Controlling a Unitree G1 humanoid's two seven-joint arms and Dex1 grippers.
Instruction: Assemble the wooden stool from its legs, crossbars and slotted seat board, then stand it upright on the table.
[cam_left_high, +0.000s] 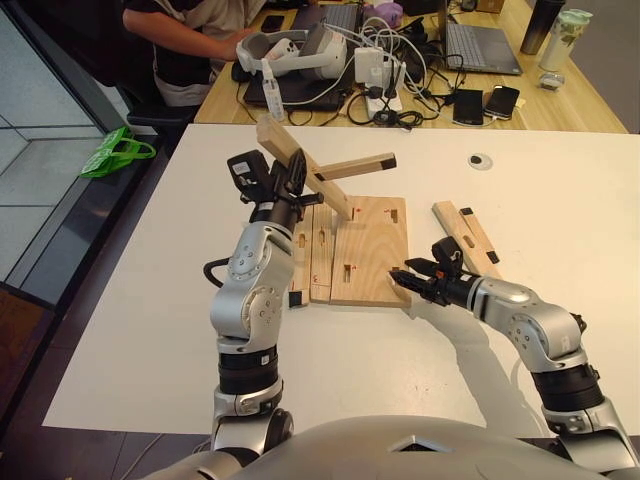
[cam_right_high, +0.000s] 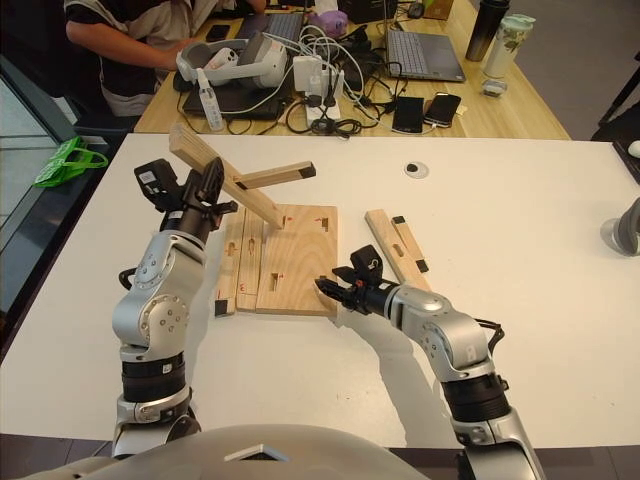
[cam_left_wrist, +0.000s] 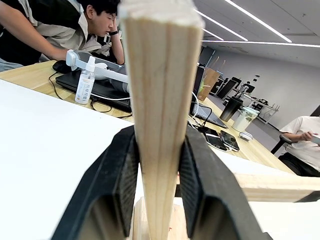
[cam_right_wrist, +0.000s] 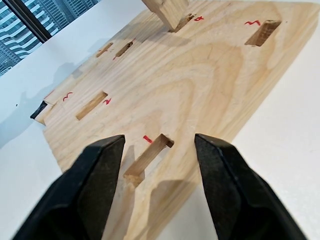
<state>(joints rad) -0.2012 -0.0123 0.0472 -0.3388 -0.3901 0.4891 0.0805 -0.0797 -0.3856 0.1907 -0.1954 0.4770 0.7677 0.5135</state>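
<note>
The slotted seat board (cam_left_high: 372, 255) lies flat mid-table, with two narrower slotted boards (cam_left_high: 312, 252) against its left side. My left gripper (cam_left_high: 293, 182) is shut on a wooden leg (cam_left_wrist: 160, 100) that slants down to a far slot of the board; a crossbar (cam_left_high: 358, 166) juts right from it. In the right wrist view the leg's foot (cam_right_wrist: 167, 10) sits at that slot. My right gripper (cam_left_high: 402, 277) is open at the board's near right corner, its fingers (cam_right_wrist: 105, 165) either side of a slot (cam_right_wrist: 150, 156). Another leg piece (cam_left_high: 465, 236) lies to the right.
A round cable grommet (cam_left_high: 481, 161) sits in the table's far right part. Behind the table a wooden desk (cam_left_high: 580, 95) carries laptops, cables and a headset. A grey object (cam_right_high: 625, 228) stands at the right table edge. Bare tabletop lies in front.
</note>
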